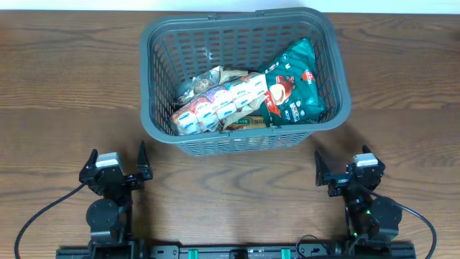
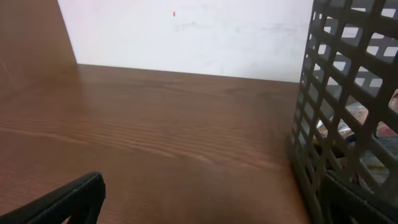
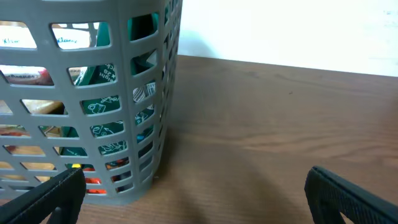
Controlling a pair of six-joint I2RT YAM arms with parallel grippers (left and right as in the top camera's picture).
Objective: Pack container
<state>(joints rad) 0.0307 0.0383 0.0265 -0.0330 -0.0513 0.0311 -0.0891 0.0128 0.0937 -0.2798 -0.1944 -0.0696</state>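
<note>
At the near edge of the bench (image 1: 230, 187), left fingers (image 1: 142, 157) and right fingers (image 1: 318, 165) sit spread and empty, apparently parked because the container (image 1: 244, 144) already holds its snack packets (image 1: 237, 97).

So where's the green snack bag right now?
In the overhead view the green bag lies inside the grey basket, on its right side, beside the white-and-blue packet; the right wrist view shows it through the lattice.

Black left arm (image 1: 106, 214), black right arm (image 1: 375, 214), grey-topped wrists (image 1: 108, 160), thin black cables (image 1: 54, 201)
</note>
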